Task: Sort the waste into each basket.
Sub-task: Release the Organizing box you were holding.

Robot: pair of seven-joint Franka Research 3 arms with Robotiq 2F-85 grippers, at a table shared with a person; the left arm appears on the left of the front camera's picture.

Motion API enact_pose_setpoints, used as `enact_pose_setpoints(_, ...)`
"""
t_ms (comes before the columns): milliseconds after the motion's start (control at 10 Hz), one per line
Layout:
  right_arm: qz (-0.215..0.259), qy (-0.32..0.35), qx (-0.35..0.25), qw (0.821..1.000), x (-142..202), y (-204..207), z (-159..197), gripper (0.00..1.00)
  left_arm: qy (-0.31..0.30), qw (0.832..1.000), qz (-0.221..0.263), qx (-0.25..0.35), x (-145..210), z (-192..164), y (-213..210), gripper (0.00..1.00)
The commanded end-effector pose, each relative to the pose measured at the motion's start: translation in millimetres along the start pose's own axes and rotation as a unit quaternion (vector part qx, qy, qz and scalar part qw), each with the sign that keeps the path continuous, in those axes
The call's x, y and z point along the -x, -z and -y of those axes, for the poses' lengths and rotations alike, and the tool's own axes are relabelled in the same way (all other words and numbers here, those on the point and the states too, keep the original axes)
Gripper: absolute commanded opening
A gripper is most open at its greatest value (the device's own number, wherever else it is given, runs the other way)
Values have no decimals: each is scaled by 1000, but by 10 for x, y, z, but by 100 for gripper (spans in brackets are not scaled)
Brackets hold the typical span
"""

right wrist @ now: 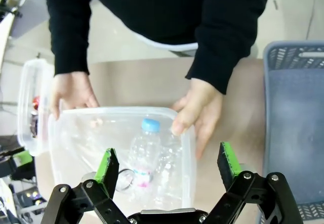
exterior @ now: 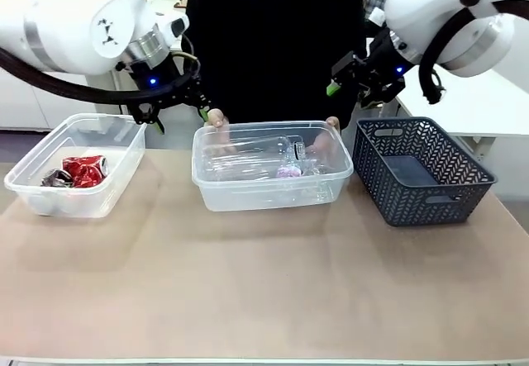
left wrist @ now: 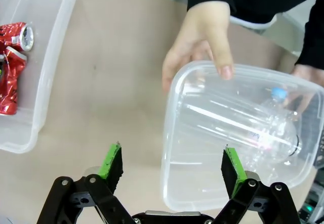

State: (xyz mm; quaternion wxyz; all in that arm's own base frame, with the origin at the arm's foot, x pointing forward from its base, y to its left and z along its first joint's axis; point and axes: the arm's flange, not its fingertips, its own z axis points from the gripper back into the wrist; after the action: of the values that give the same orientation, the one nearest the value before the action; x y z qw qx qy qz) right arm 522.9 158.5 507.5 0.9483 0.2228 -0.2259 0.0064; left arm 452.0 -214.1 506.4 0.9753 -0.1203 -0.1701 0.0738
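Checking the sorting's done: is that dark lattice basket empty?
Empty as far as visible: the dark basket shows only its bare floor; its right end is cut off in the right wrist view.

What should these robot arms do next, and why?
Probably hold off, both end effectors open and raised. The person's hands grip the middle tub holding the bottles, the cans lie in the left tub, and the blue basket has no waste showing in it.

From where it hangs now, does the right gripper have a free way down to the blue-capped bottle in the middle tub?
Probably not cleanly. The right gripper is open above the tub, but the person's hands grip its far rim, close to the blue-capped bottle.
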Motion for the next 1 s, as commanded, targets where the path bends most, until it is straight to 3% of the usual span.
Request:
enact_pose_setpoints(0, 2, 12, -1, 1000, -30, -22, -12, 100, 9, 1000, -6, 3, -35, -28, -66, 100)
enact_pose_setpoints(300, 1, 3, 0, 1000, -11, -10, -2, 100, 5, 1000, -4, -1, -14, 12, -30, 100)
enact_pose_setpoints(400, -13, 19, -71, 997, 109, -500, 183, 100, 64, 996, -44, 44, 44, -65, -233, 100)
enact_pose_setpoints(500, 3, 19, -130, 991, 277, -988, 401, 100, 86, 993, -45, 69, 124, -212, -508, 100)
enact_pose_setpoints(600, 2, 32, -217, 976, 457, -1431, 646, 100, 100, 983, -45, 151, 205, -422, -802, 100)
enact_pose_setpoints(700, -18, 58, -331, 942, 666, -1791, 951, 100, 75, 964, -32, 252, 269, -727, -1039, 100)
enact_pose_setpoints(800, -44, 132, -390, 910, 770, -1959, 1201, 100, 45, 943, -50, 326, 307, -1003, -1130, 100)
enact_pose_setpoints(900, -58, 242, -447, 859, 779, -2019, 1466, 100, 21, 912, -24, 408, 324, -1295, -1156, 100)
